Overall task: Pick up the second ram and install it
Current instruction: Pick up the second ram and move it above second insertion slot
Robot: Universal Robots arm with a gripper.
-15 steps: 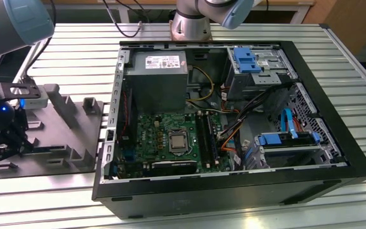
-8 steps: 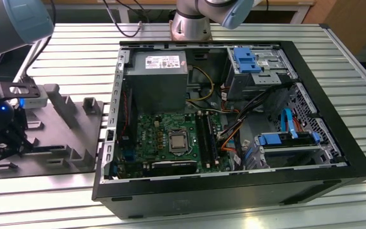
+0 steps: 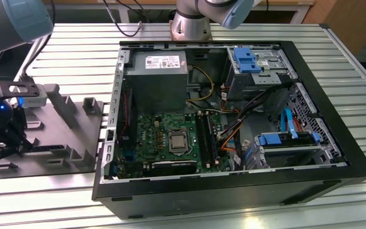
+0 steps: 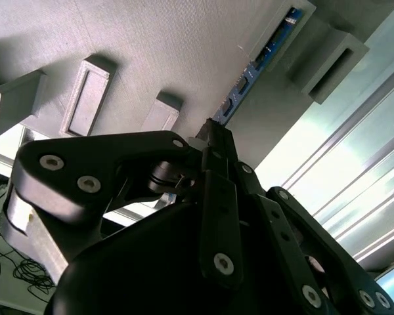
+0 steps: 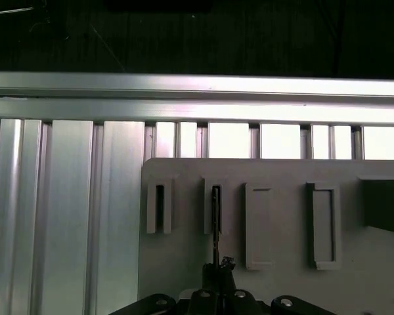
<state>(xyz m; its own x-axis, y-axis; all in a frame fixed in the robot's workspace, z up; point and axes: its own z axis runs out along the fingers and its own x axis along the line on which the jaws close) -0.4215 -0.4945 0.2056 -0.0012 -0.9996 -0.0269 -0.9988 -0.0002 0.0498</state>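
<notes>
I see the gripper over the grey holder tray, its jaws drawn together and pinching the near end of the second ram. The ram stands on edge in a tray slot, with raised slot blocks close on both sides. The open computer case sits just beside the tray, on the exterior view's right.

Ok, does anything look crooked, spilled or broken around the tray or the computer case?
Nothing stands out. The memory stick stands straight on edge in its slot in the grey tray, with the pincer right at its end. The open computer case lies flat, its cables inside, no visible damage.
</notes>
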